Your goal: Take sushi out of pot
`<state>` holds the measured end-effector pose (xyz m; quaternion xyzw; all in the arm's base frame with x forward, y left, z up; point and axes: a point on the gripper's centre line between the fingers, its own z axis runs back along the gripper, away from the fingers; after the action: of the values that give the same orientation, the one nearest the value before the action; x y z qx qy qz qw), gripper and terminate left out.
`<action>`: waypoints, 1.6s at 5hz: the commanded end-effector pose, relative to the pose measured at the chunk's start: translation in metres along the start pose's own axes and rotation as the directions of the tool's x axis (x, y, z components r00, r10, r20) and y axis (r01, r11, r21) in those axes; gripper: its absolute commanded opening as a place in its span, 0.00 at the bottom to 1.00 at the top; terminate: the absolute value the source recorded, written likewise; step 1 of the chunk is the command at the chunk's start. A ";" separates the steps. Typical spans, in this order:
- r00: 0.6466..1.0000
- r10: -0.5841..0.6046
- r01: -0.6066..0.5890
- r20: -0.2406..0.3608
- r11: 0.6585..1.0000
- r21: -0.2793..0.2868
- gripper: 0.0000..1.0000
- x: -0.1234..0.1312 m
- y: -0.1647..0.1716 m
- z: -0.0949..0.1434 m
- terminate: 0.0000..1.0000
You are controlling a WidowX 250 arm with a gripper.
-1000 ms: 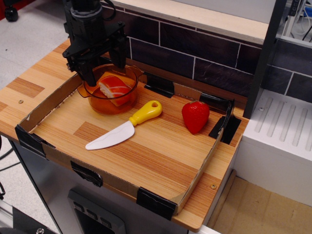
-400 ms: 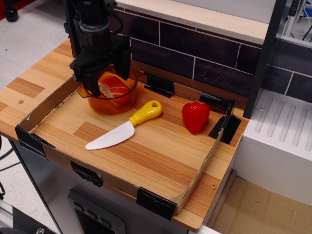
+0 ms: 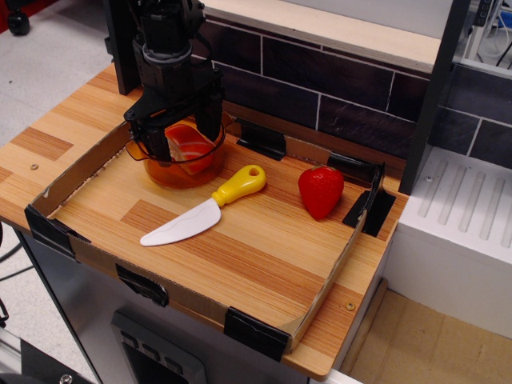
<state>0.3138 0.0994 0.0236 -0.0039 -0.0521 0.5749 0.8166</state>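
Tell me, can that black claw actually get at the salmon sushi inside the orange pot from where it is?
Probably yes. The gripper is open, directly above the pot, with a finger on either side of the sushi. The pot has no lid and nothing blocks the way.

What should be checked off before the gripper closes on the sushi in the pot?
1. Sushi is in the pot: ok.
2. Gripper is over the pot with a finger on each side of the sushi: ok.
3. Jaws are open enough to take the sushi: ok, though whether the pads touch it cannot be told.
4. Fingers are clear of the pot rim: cannot tell from this single view.
5. A set-down spot on the board is free of the knife and strawberry: ok.
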 end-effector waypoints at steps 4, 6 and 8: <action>0.976 0.107 -0.069 0.187 0.977 -0.201 0.00 0.014 0.005 0.113 0.00; 0.988 -0.144 0.150 0.059 0.982 -0.116 0.00 -0.058 0.031 0.114 0.00; 0.938 -0.346 0.346 -0.014 0.938 -0.012 0.00 -0.117 0.032 0.062 0.00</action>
<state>0.2471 -0.0146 0.0610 0.0043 -0.0328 0.4192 0.9073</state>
